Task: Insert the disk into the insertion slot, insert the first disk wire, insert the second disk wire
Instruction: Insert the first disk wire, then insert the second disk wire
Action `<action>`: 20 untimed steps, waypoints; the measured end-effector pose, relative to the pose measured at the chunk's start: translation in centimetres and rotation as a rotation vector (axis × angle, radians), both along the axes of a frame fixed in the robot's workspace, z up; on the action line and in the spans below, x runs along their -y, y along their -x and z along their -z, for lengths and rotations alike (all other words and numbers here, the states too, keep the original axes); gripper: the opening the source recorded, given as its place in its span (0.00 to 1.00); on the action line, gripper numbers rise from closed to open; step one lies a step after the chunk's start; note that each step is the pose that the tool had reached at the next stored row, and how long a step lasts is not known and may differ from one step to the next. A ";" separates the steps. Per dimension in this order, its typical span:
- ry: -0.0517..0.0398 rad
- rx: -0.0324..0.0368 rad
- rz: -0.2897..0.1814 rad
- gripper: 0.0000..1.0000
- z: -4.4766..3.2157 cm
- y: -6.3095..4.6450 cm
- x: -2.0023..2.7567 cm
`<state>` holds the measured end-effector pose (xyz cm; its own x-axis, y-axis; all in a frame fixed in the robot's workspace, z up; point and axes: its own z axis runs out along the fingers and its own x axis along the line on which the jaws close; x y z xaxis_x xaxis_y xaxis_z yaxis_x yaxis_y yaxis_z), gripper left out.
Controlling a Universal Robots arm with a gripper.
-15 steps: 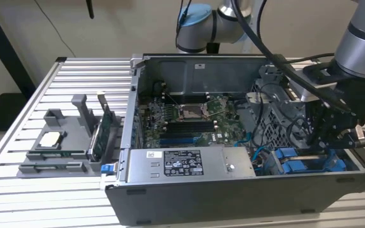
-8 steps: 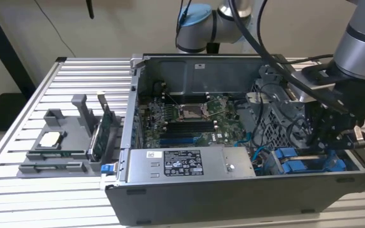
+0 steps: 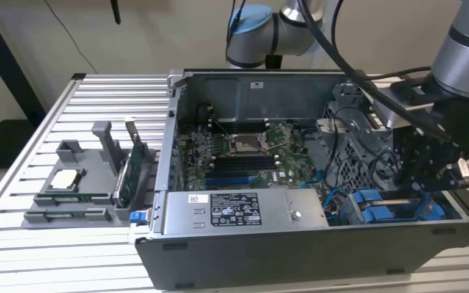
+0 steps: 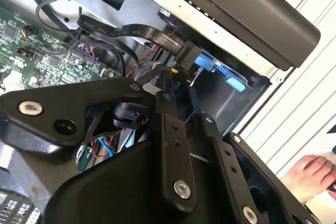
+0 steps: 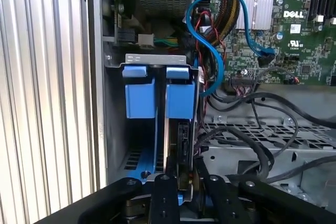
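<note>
soft, even room light fills the exterior view: the ribbed table (image 3: 22, 122) reads pale and the inside of the computer case (image 3: 243, 91) lies in mild shade. in the second wrist view the case's metal edge (image 4: 226, 40) glares white, the foreground sinks near-black, and a hand (image 4: 312, 174) looks blurred. in the first wrist view the table slats wash out beside the dim insertion slot (image 5: 134, 148).
</note>
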<state>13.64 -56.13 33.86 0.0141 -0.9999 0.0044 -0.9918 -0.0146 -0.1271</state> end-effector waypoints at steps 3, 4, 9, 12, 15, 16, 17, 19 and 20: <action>-0.0001 -0.0001 0.000 0.27 -0.27 0.0 0.00; 0.0000 0.0000 0.000 0.27 -0.38 0.0 0.00; -0.0001 0.0000 0.000 0.27 -0.88 0.0 0.00; 0.0000 0.0000 0.000 0.27 -1.12 0.0 0.00; 0.0001 -0.0001 0.000 0.27 -1.32 0.0 0.00; -0.0001 0.0000 0.000 0.27 -1.38 0.0 0.00; -0.0001 0.0000 0.000 0.27 -1.44 0.0 0.00; -0.0002 -0.0001 0.000 0.27 -1.49 0.0 0.00; -0.0003 0.0000 0.000 0.27 -1.49 0.0 0.00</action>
